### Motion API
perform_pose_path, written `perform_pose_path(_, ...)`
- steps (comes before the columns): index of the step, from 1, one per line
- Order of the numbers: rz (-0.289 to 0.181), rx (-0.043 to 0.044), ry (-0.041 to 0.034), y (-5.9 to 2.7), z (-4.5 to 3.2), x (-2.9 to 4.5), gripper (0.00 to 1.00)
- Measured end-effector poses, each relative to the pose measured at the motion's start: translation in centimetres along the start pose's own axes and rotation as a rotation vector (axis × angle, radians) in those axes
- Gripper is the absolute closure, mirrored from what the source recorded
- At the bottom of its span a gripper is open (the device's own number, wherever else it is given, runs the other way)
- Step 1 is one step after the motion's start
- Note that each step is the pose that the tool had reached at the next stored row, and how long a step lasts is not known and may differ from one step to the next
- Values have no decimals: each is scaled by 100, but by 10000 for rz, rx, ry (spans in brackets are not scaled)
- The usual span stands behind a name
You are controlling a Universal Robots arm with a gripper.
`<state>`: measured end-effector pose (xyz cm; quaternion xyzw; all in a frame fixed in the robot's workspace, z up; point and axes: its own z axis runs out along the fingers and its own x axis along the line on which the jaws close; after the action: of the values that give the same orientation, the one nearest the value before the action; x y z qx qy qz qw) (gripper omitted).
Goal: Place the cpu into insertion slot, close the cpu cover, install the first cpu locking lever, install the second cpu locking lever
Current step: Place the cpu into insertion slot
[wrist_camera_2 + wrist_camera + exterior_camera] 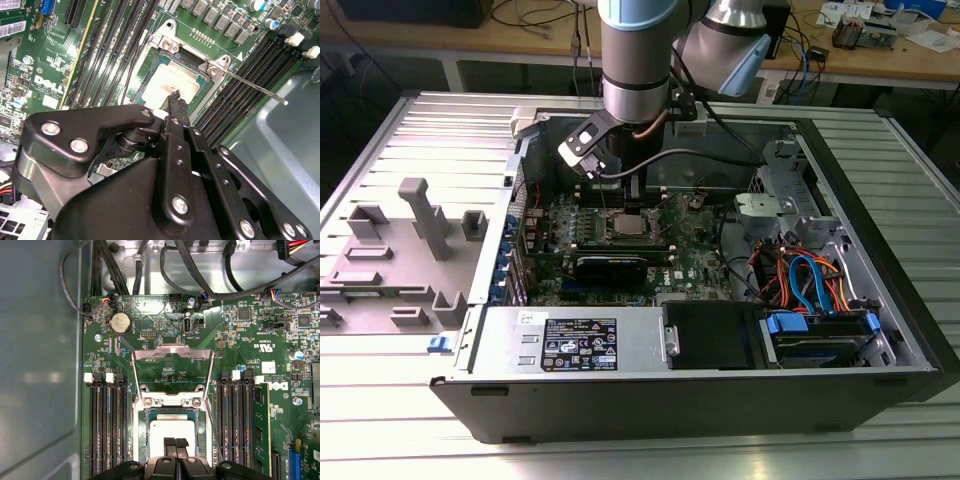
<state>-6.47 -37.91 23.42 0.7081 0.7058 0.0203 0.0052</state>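
Over the socket: gripper (176, 442), black fingers pressed together, tips at the dull silver cpu (172, 426), which lies flat in the insertion slot (146, 402). Thin metal-frame cpu cover (172, 354) swung up, open. Ridged black memory slots (107, 430) flank both sides. Green board (240, 345) bears white print. Slim lever (250, 88) juts free.

The opened computer case (620, 400) is seen whole in the exterior view, taken from above and some way off, with the arm (635, 60) standing over it. In the first wrist view the green board (240, 340) is looked at straight down from close by. In the second wrist view the board is taken at a slant, nearer, past the gripper (175, 97). The cpu (172, 427), the insertion slot (142, 440) and the flanking memory slots (107, 430) are shared by both wrist views.
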Motion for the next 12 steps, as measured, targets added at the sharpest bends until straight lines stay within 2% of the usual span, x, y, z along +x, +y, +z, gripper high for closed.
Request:
perform_pose_path(6,0,2,-4,0,-6,0,89)
perform_pose_path(7,0,0,0,3,-75,2,89)
perform_pose_path(8,1,107,18,13,-132,3,89)
perform_pose_path(9,7,230,25,22,-133,3,89)
perform_pose_path(10,6,231,23,24,-165,3,89)
perform_pose_path(12,3,231,25,25,-182,4,89)
